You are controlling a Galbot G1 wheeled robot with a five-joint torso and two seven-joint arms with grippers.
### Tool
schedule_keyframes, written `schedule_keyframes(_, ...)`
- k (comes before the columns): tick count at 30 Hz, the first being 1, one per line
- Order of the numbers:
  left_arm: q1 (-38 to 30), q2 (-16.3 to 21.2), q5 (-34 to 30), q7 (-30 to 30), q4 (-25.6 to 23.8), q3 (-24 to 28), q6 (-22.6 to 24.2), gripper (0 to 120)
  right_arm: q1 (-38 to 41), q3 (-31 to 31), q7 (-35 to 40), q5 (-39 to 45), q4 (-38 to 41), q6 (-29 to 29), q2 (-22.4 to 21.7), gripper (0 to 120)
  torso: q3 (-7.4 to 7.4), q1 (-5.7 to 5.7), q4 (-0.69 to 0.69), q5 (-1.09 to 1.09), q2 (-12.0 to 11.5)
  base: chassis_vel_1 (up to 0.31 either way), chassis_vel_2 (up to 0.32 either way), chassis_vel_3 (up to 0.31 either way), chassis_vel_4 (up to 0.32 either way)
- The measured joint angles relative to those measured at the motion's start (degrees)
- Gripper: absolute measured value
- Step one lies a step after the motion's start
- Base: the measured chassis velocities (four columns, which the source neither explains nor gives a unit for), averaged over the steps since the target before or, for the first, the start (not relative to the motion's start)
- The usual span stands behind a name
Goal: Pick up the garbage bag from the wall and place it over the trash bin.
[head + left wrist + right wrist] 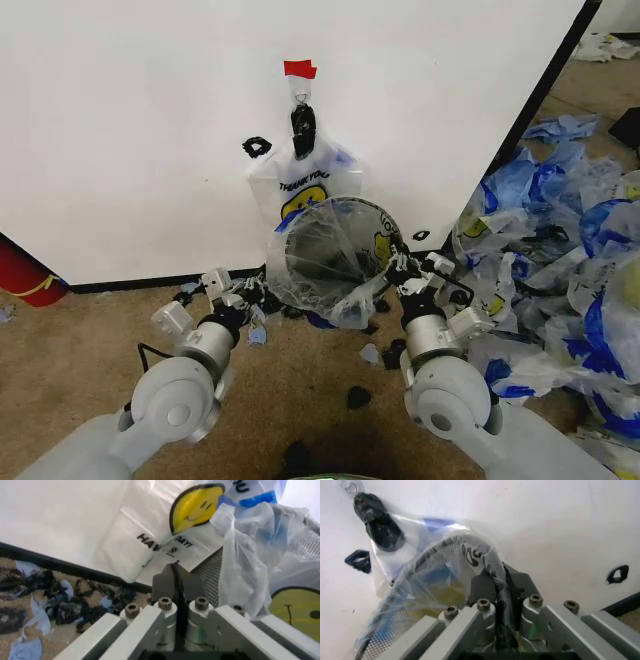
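Observation:
The garbage bag point(352, 305), thin and translucent with a yellow smiley, lies draped over the round black mesh trash bin point(325, 250) at the foot of the white wall point(130, 120). My right gripper point(405, 265) is at the bin's right rim, shut on the bag's film point(470, 555) beside the mesh point(395, 630). My left gripper point(245, 298) is low at the bin's left side, its fingers point(167, 579) pressed together with nothing seen between them, next to the mesh point(210, 568). Another such bag point(300, 175) hangs from the hook under the red tape point(299, 68).
A heap of blue-and-white bags point(560, 250) covers the floor to the right. Small black scraps point(358, 397) lie on the brown carpet between my arms. A red object point(25, 275) sits at the wall's base on the left. Black marks point(256, 146) dot the wall.

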Motion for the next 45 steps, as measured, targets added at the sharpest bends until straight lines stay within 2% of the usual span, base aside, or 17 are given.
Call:
schedule_keyframes(5,-0.14,0.18,3.16,-0.6,2.0,-0.94,-0.47,1,-0.24,0.18,0.04,-0.2,0.2,0.0,-0.02,1,0.0,0.0,0.0,0.0,0.0,0.0,0.0,0.0,0.0)
schedule_keyframes(8,-0.22,0.24,3.28,-1.09,2.55,-2.03,-0.9,15,-0.37,0.43,0.05,-0.17,0.3,-0.01,-0.03,1,0.0,0.0,0.0,0.0,0.0,0.0,0.0,0.0,0.0)
schedule_keyframes(10,-0.22,0.19,2.27,-1.16,2.15,-2.31,-1.08,19,-0.41,0.57,0.05,-0.05,0.42,-0.01,-0.05,1,0.0,0.0,0.0,0.0,0.0,0.0,0.0,0.0,0.0)
schedule_keyframes(16,-0.86,-0.68,-8.71,-2.49,-3.73,-3.38,-1.88,44,-0.22,1.18,0.37,2.41,0.3,-0.54,0.39,1,0.0,0.0,-0.01,0.01,0.0,0.0,0.0,0.0,0.0)
schedule_keyframes(17,-0.86,-0.68,-8.71,-2.49,-3.73,-3.38,-1.88,44,-0.22,1.18,0.37,2.41,0.3,-0.54,0.39,1,0.0,0.0,-0.01,0.01,0.0,0.0,0.0,0.0,0.0)
schedule_keyframes(22,-1.27,-0.95,-11.93,-2.44,-5.3,-3.32,-1.87,64,0.09,1.49,0.68,5.77,-0.42,-1.21,1.75,1,0.0,0.0,0.0,0.01,0.0,0.0,0.0,0.0,0.0)
schedule_keyframes(30,-0.54,-1.71,-12.05,-2.35,-5.02,-2.67,-1.7,92,0.17,1.53,0.73,6.43,-0.53,-1.41,2.94,1,0.0,0.0,0.0,0.0,0.0,0.0,0.0,0.0,0.0)
schedule_keyframes(39,-0.6,-3.14,-11.62,-2.13,-4.32,-1.98,-1.6,94,0.34,1.43,0.73,6.26,-0.57,-1.45,3.06,1,0.0,0.0,0.0,0.0,0.0,0.0,0.0,0.0,0.0)
schedule_keyframes(45,-0.67,-3.21,-11.09,-1.63,-3.65,-1.87,-1.6,72,0.22,1.34,0.73,5.67,-0.66,-1.45,3.13,1,0.0,0.0,0.0,0.0,0.0,0.0,0.0,0.0,0.0)
